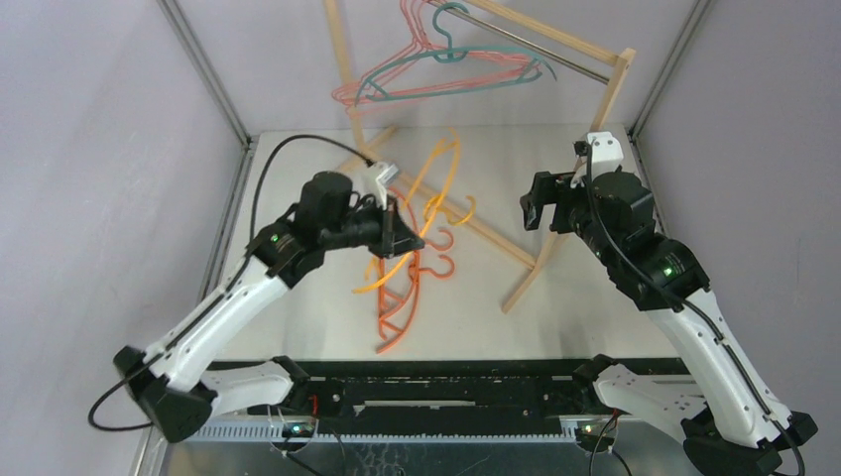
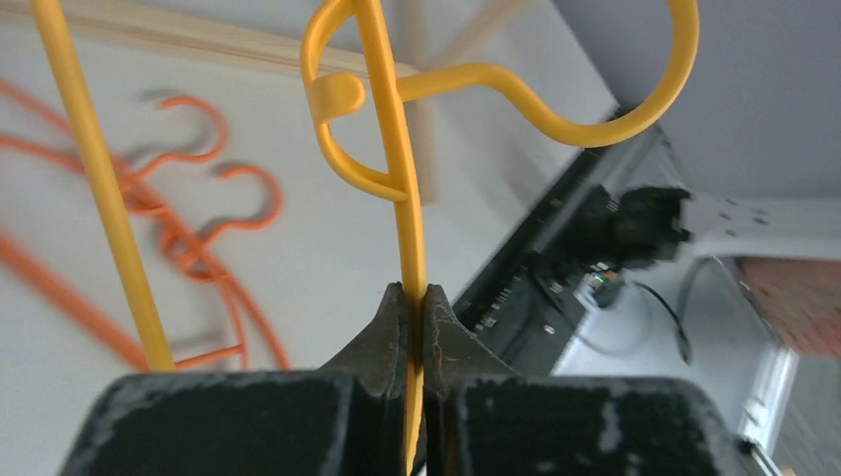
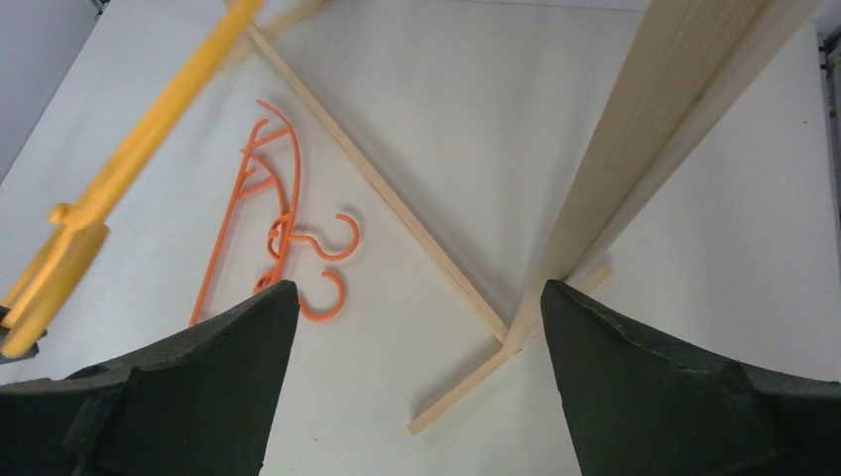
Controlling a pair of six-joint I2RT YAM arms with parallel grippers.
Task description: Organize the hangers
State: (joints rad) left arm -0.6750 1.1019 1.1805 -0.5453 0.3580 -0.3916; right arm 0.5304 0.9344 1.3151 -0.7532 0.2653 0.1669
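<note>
White tabletop (image 1: pixel 555 327) fills the centre of the overhead frame, boxed in by grey walls at left, right and rear.

Rack: pale wooden rack (image 1: pixel 615 84) stands across the upper middle and right of the overhead frame; its metal rod (image 1: pixel 540 45) runs diagonally down toward the right. One leg comes down to the table at centre right, and a thin floor brace crosses the table diagonally behind the arms.

Hung items: pink wire hangers (image 1: pixel 412 74) and one teal hanger (image 1: pixel 451 64) hang from the rod, upper centre, overlapping one another.

Table items: orange hangers (image 1: pixel 402 307) lie flat on the table, lower centre, stacked partly over each other, hooks pointing right. In the right wrist view they sit at left centre (image 3: pixel 263 213), just left of the floor brace, well apart from the rack leg.

Left gripper (image 1: pixel 405 236): jaws clamped together on a thin bar of the yellow hanger (image 1: pixel 436 183). In the left wrist view the bar of the yellow hanger (image 2: pixel 397 178) runs straight up out of the pinched fingertips (image 2: pixel 392 332), with its hook curling to the upper right of the frame. Hanger is lifted clear of the table, above the orange pile, tilted.

Right gripper (image 1: pixel 536 208): jaws spread wide, nothing between them. Right wrist view shows both dark fingers (image 3: pixel 213 367) at the lower corners, with bare table and the rack leg between. It hovers just left of the rack leg, centre right in the overhead frame.
</note>
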